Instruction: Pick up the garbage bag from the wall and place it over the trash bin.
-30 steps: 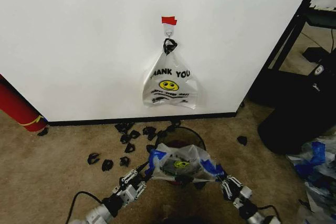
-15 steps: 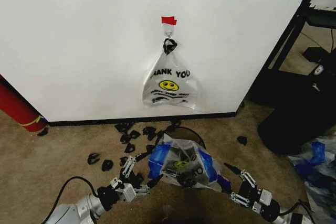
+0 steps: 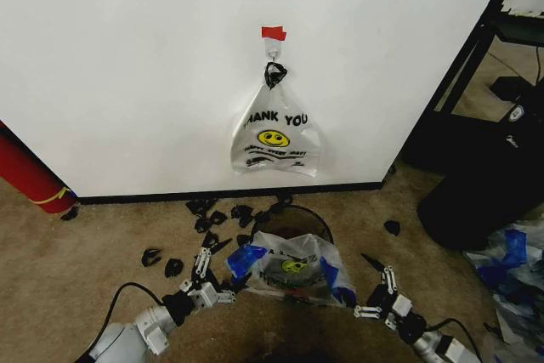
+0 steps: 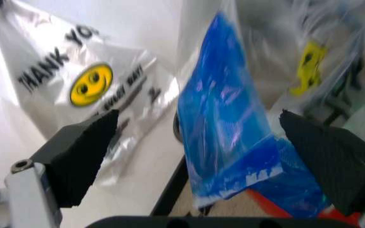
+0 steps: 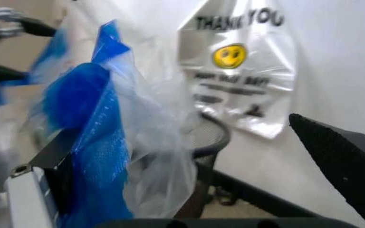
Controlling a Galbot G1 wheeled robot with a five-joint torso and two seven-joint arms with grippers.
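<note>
1. I see the garbage bag (image 3: 289, 268) draped over the near side of the trash bin (image 3: 299, 220). It's on the carpet (image 3: 102, 235) just in front of the wall (image 3: 127, 65).
2. Bag lies spread between the two grippers. Blue edges sit at its left and right corners; yellow smiley and black print show in the middle.
3. Only the far arc of the bin's black rim is visible behind the bag. Can't tell from my feeds whether the bag mouth is actually around the rim or just resting on it.
4. Left gripper (image 3: 214, 258) is low, just left of the bag, fingers spread wide. In the left wrist view the two black pads (image 4: 81, 161) stand well apart with the blue bag edge (image 4: 224, 118) between them, nothing pinched.
5. Right gripper (image 3: 380, 282) is low, just right of the bag, fingers also apart. The right wrist view has the blue edge (image 5: 87, 142) bunched close to one pad and the other pad (image 5: 344, 164) far off to the side. Not clamped on anything I can see.
6. On the wall: the whiter "THANK YOU" bag (image 3: 274, 135) hangs from the hook (image 3: 274, 53) under the red tape (image 3: 274, 33).
7. Small black scraps (image 3: 208, 225) are scattered on the carpet near the baseboard. A red cylinder (image 3: 30, 174) sits at the far left.
</note>
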